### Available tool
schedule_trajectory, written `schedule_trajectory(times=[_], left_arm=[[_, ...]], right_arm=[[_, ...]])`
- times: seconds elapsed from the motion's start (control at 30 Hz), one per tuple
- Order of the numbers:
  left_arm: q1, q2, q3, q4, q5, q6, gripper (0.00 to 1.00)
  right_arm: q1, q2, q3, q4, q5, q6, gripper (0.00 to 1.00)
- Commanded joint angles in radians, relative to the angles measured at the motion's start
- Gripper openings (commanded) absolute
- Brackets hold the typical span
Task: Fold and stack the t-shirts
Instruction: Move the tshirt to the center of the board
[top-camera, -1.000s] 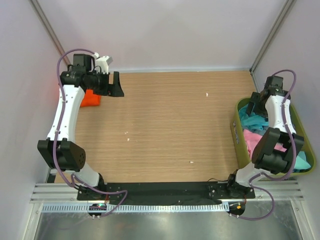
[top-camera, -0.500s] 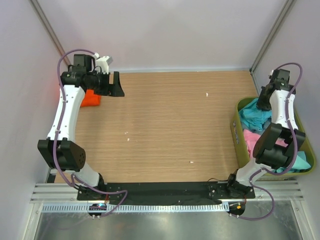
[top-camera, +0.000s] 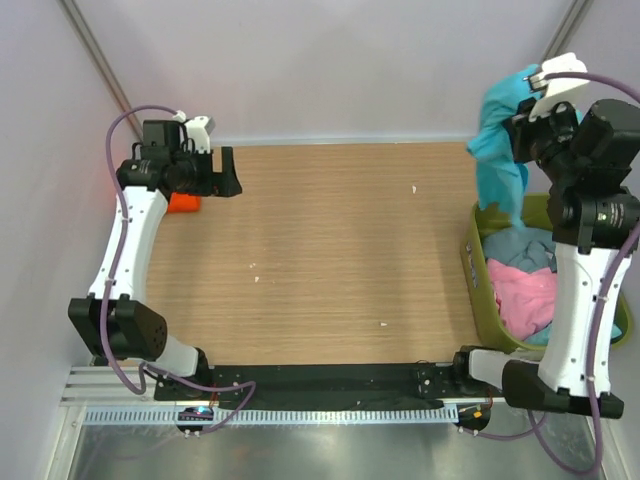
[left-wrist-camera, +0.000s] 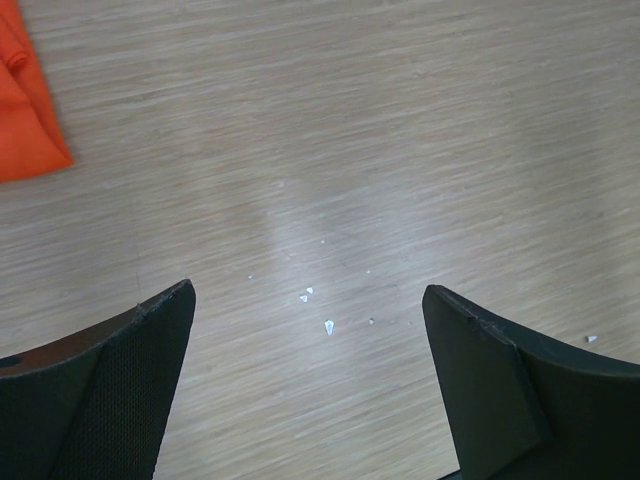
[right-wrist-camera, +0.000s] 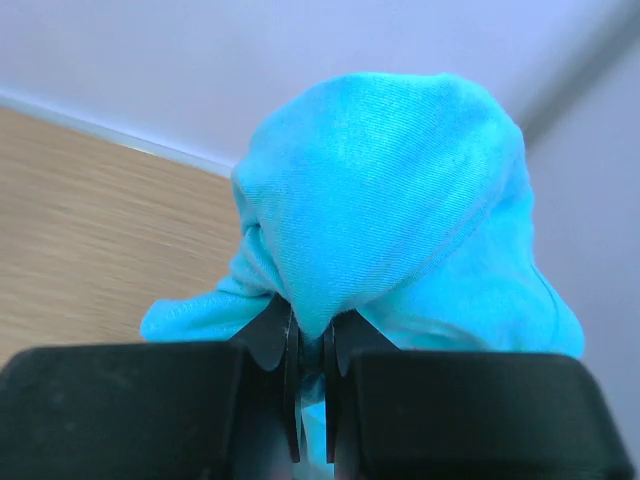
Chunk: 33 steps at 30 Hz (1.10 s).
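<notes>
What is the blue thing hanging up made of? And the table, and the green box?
The blue shirt looks like soft knitted cloth with no shine: a fine weave shows up close, and it droops in folds. The table looks like wood, or a wood-print top, smooth with straight grain lines. The green bin is probably plastic, since its rim looks stiff and even, though that is hard to tell for sure.

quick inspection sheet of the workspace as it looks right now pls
surface: wooden table, light wood grain
job's things: turquoise shirt hanging above the olive bin; pink shirt and grey-blue shirt inside it; orange shirt at the far left edge
clutter: small white specks
grippers: left gripper open, empty; right gripper shut on the turquoise shirt
cables: purple cable looped along each arm
surroundings: plain pale walls
</notes>
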Motion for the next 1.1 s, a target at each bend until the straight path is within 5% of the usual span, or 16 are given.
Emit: schedule_trajectory(times=[0.0, 0.17, 0.33, 0.37, 0.47, 0.6, 0.83, 1.07], left_arm=[[0.001, -0.058, -0.025, 0.098, -0.061, -0.045, 0.96], [0.001, -0.116, -0.078, 0.106, -0.017, -0.026, 0.94], [0.002, -0.138, -0.107, 0.107, -0.061, -0.025, 0.94], [0.002, -0.141, -0.112, 0.107, -0.069, -0.023, 0.94], [0.001, -0.138, -0.129, 0.109, -0.071, -0.022, 0.95], [0.001, -0.131, -0.158, 0.081, 0.001, -0.016, 0.92], [0.002, -0.011, -0.177, 0.057, 0.089, -0.002, 0.85], [0.002, 0.342, 0.096, 0.014, 0.121, -0.016, 0.81]], right_arm=[[0.137, 0.053, 0.030, 0.044, -0.072, -0.112, 0.01], [0.397, 0.178, 0.185, 0.015, -0.029, -0.089, 0.01], [0.518, 0.264, 0.242, 0.050, -0.004, -0.064, 0.01], [0.522, 0.265, 0.223, 0.085, 0.026, -0.046, 0.07], [0.527, 0.270, 0.104, 0.136, 0.098, 0.017, 0.46], [0.527, 0.238, -0.053, 0.151, 0.236, 0.083, 0.64], [0.525, 0.221, -0.343, 0.161, 0.145, 0.212, 0.65], [0.524, 0.519, -0.196, 0.207, 0.076, 0.263, 0.64]])
